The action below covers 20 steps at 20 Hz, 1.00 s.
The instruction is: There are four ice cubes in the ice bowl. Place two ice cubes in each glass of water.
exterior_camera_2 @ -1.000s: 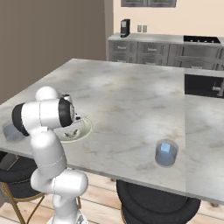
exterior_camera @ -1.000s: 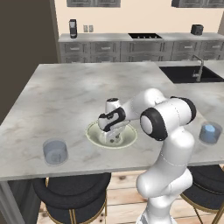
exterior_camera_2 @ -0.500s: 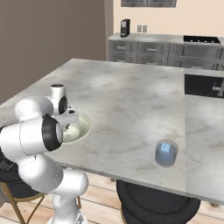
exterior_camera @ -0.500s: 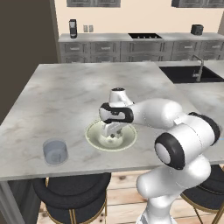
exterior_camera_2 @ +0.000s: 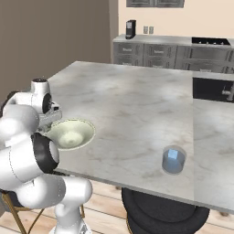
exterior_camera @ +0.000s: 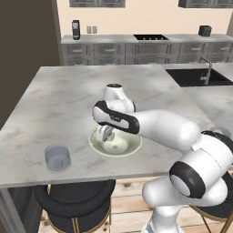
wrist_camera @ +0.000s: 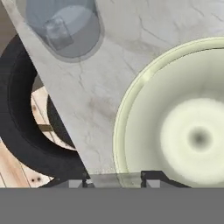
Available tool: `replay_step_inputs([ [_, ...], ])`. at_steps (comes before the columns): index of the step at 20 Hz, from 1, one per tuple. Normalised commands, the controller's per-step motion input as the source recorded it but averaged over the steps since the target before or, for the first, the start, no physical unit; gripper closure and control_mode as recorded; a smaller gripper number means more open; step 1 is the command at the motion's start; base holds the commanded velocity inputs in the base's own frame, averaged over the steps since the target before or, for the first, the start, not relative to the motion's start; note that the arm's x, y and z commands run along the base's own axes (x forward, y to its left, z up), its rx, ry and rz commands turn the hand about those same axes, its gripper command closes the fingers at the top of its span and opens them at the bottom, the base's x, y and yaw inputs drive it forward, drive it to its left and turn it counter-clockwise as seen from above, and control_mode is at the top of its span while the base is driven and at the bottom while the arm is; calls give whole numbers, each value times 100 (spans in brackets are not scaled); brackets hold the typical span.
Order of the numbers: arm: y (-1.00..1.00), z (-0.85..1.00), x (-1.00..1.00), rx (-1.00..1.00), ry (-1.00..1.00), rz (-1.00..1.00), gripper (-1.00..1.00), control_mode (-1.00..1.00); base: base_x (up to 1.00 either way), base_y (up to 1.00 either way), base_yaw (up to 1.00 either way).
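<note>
The pale ice bowl [exterior_camera: 129,148] sits near the counter's front edge, also seen as the ice bowl [exterior_camera_2: 82,130] and the ice bowl [wrist_camera: 127,105]. My gripper [exterior_camera: 105,135] hangs over its left rim, shut on a small translucent ice cube [wrist_camera: 116,178] between the fingertips [wrist_camera: 151,178]. One glass of water [exterior_camera: 57,157] stands left of the bowl; in the hand view this glass [wrist_camera: 65,22] holds an ice cube [wrist_camera: 58,33]. The other glass [exterior_camera_2: 173,160], far to the right, also holds an ice cube [exterior_camera_2: 172,154]. The part of the bowl's inside that shows is bare.
Black round stools [exterior_camera: 75,205] stand under the counter's front edge [exterior_camera: 91,175]. A sink [exterior_camera: 198,76] lies at the back right. Grey cabinets with a coffee machine [exterior_camera: 76,29] line the far wall.
The gripper has risen out of the bowl and shifted toward its left rim, on the side of the left glass. The arm has swung down and stretched over the counter.
</note>
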Motion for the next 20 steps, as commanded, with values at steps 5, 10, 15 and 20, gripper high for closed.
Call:
replay_step_inputs([
  [5,100,33,-7,0,0,26,100,-100,0,0,0],
  [10,99,3,1,0,0,18,100,-100,0,0,0],
  [15,86,-10,20,-2,0,5,100,-100,0,0,0],
  [20,65,-16,40,0,-3,0,100,-100,0,0,0],
])
